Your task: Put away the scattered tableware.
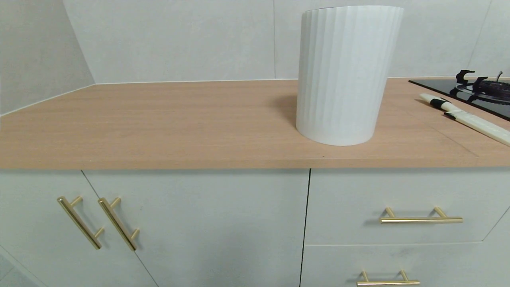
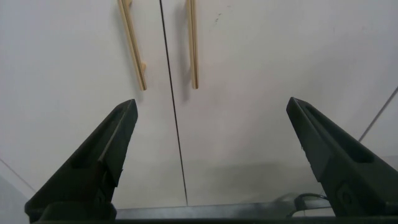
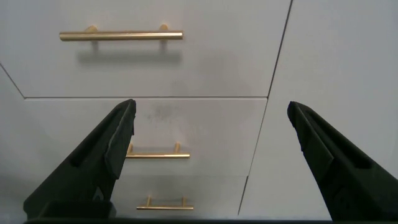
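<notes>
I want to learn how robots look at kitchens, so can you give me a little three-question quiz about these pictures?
1. True or false: the white ribbed container stands upright on the counter.
2. Where is the knife? A) on the counter beside the stove; B) inside the container; C) under the container.
3. Fill in: the left gripper and right gripper both have their fingers ___.

Key: 1 true; 2 A; 3 open.
</notes>
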Available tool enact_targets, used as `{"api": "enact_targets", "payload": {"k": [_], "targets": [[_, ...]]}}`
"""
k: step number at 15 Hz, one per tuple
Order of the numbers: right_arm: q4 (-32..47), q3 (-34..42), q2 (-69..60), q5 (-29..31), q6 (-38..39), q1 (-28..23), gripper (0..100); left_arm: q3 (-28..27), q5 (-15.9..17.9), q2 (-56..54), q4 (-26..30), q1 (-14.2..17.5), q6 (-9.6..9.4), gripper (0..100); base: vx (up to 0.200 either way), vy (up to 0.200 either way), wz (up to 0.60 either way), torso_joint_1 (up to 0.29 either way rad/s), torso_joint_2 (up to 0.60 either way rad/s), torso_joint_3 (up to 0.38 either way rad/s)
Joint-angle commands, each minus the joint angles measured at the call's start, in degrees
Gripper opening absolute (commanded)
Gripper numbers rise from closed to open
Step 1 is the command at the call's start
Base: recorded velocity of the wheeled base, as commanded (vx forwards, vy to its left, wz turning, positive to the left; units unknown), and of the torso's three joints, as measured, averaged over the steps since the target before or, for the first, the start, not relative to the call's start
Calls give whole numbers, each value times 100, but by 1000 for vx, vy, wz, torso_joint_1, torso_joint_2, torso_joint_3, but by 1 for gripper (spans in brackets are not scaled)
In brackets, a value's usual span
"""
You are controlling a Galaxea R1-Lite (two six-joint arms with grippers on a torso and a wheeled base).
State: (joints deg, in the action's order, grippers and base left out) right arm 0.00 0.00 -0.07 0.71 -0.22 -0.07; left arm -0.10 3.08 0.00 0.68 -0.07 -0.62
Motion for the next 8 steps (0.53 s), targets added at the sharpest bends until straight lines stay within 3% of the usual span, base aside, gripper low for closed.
{"api": "enact_targets", "payload": {"k": [1,8], "targets": [[0,0,7,0,-4,-1,100,-8,-1,0,2,-1,1,100,0,0,0,0,0,0],[0,0,7,0,-4,-1,100,1,-1,0,2,-1,1,100,0,0,0,0,0,0]]}}
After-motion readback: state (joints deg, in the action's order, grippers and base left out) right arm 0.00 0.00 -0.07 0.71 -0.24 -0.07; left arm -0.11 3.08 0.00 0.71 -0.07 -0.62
